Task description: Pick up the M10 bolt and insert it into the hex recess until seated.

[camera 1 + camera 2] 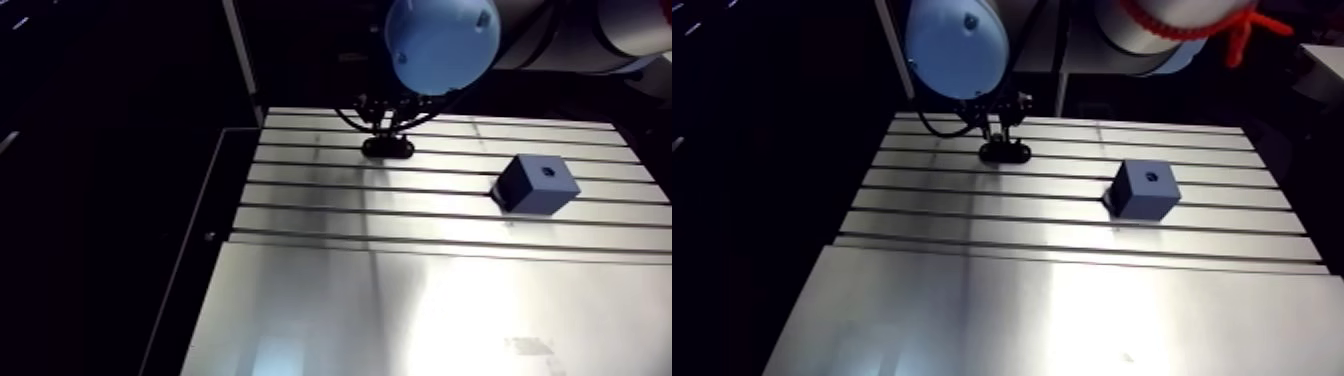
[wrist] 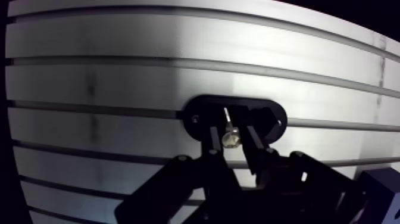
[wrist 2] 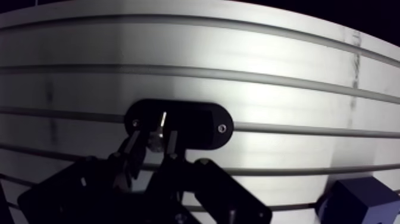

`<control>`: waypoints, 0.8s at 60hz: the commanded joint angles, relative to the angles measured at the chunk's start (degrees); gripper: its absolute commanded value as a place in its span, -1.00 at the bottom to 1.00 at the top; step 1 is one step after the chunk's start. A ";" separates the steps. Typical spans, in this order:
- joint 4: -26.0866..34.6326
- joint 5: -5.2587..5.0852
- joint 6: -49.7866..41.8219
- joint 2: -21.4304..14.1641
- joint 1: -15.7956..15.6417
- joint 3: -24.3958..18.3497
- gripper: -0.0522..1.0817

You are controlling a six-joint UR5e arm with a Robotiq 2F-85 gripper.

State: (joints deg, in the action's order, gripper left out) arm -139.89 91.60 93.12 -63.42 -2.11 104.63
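A black oval holder (image 2: 199, 116) lies on the slotted table (image 1: 400, 300) at the far side. The M10 bolt (image 2: 230, 138) stands over it with its hex head toward the camera and its thin shank pointing down at the holder. My gripper (image 2: 233, 134) is down at the holder, its two fingers open on either side of the bolt's head. In the arm view the gripper (image 1: 1002, 135) hangs right over the holder (image 1: 1004, 153). A dark blue block (image 1: 1146, 189) with the hex recess (image 1: 1152, 177) in its top sits to the right, well apart from the gripper.
Several long slots run across the far half of the table (image 1: 1072, 215); the near half is a smooth plate. The table's left edge (image 1: 215, 235) drops into darkness. A corner of the blue block (image 3: 357, 202) shows beside the gripper in the wrist view.
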 commanded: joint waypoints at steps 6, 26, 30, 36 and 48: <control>0.00 0.03 0.00 0.02 0.00 -0.08 0.26; 0.00 -0.06 0.00 0.12 0.00 0.00 0.34; 0.00 -0.06 0.00 0.12 0.00 -0.07 0.36; 0.00 -0.13 0.00 0.11 0.00 -0.16 0.38; 0.00 -0.32 0.00 -0.58 0.00 -0.86 0.40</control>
State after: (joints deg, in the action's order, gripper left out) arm -139.88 91.47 93.12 -63.46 -2.11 104.36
